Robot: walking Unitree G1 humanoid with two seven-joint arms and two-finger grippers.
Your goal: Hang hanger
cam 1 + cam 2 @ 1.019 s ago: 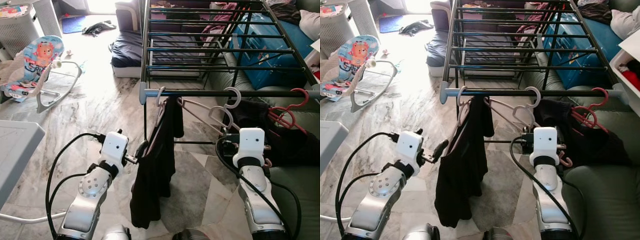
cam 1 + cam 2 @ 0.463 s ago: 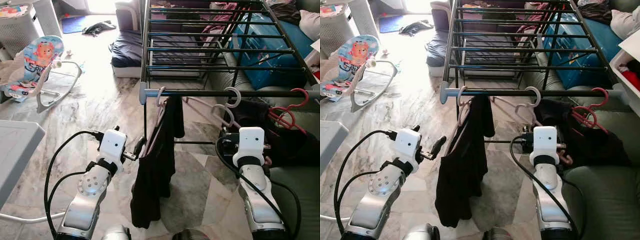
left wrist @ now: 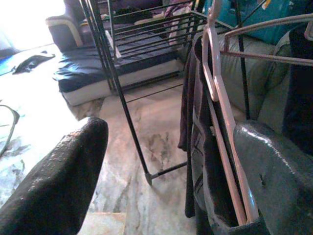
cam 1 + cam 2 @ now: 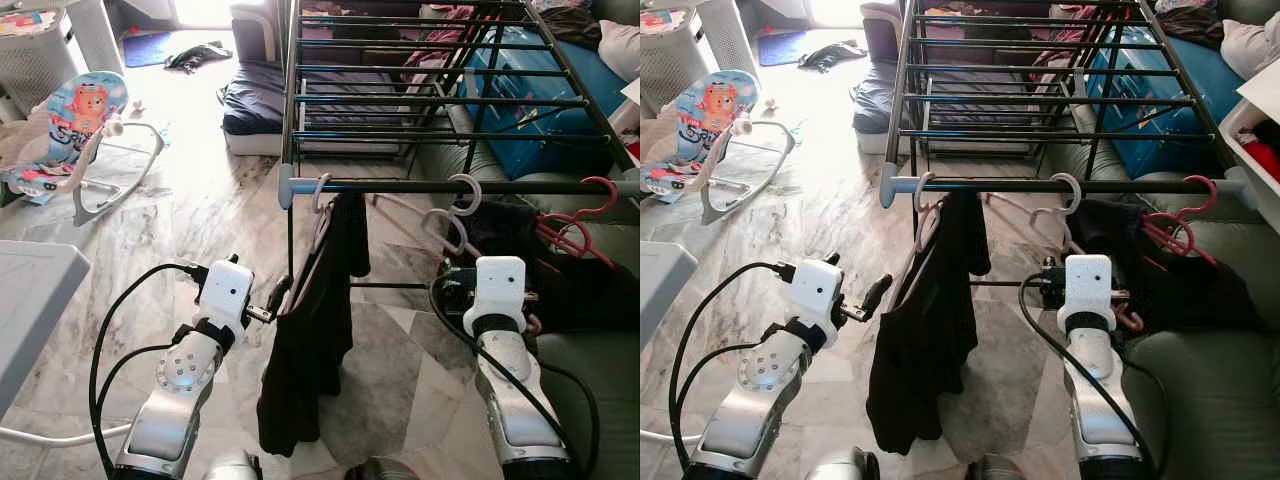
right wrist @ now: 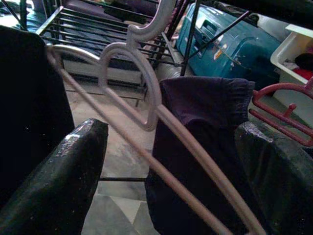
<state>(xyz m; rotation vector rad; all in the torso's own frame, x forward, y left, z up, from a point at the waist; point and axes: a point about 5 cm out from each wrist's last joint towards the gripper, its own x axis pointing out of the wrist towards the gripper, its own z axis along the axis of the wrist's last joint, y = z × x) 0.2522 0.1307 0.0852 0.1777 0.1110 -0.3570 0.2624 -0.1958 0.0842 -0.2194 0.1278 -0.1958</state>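
1. Standing on a veined marble floor (image 4: pixel 190 220), a black metal drying rack (image 4: pixel 440 100) is seen beside a green sofa (image 4: pixel 1200 360).
2. A pale thin hanger (image 4: pixel 322 215) carrying a black garment (image 4: pixel 310 340) is hooked on the front rail, hanging straight down.
3. Fingers of the left gripper (image 4: pixel 277 300) are spread beside the garment; the right gripper (image 5: pixel 166 161) is opened around an empty hanger (image 5: pixel 146 122).

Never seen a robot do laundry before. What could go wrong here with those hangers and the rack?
The left gripper sits open right beside the hanger carrying the dark garment; pulling away carelessly might snag the cloth. The right gripper, open around the empty pale hanger, could nudge it off the rail or tangle it with the red hangers.
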